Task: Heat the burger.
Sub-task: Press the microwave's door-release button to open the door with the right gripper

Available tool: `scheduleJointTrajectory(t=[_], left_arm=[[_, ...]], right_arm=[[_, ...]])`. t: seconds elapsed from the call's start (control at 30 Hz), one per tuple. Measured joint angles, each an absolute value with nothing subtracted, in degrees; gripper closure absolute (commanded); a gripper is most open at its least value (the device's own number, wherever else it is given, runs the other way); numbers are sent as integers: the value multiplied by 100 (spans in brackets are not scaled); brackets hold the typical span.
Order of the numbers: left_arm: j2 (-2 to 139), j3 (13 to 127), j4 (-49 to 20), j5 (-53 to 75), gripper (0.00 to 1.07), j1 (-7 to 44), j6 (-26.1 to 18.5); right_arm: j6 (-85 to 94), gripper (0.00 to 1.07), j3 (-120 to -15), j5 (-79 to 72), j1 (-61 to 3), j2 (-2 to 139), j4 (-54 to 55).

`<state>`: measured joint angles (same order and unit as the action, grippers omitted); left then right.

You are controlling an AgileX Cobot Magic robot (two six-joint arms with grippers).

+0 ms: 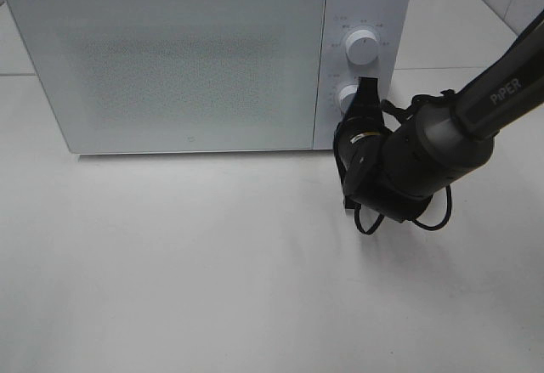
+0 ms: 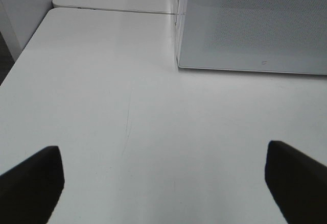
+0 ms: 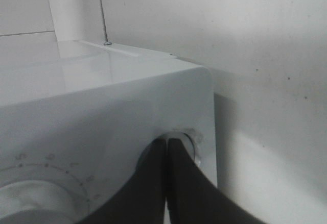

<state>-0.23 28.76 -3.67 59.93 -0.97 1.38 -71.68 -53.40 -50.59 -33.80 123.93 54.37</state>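
The burger is out of view in every frame. The white microwave point(image 1: 170, 59) stands at the back of the table with its door shut. My right gripper point(image 1: 367, 88) is shut, and its fingertips rest against the lower knob point(image 1: 348, 97) on the control panel. The right wrist view shows the closed fingers point(image 3: 153, 183) meeting at that knob point(image 3: 191, 140). My left gripper point(image 2: 163, 183) is open over the bare table, with nothing between its fingers point(image 2: 30, 183); the microwave's lower front corner point(image 2: 255, 25) lies ahead of it.
The upper knob point(image 1: 363, 48) sits above the one being touched. The right arm point(image 1: 442, 144) and its cable loop hang over the table right of the microwave. A wall stands behind the oven.
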Motion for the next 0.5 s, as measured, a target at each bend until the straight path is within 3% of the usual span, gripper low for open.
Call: scheduleJointTrajectory(t=[0.5], left_arm=[[-23, 2876, -367, 5993, 7, -97, 138]], right_arm=[[-6778, 107, -5821, -5128, -3426, 12771, 5804]])
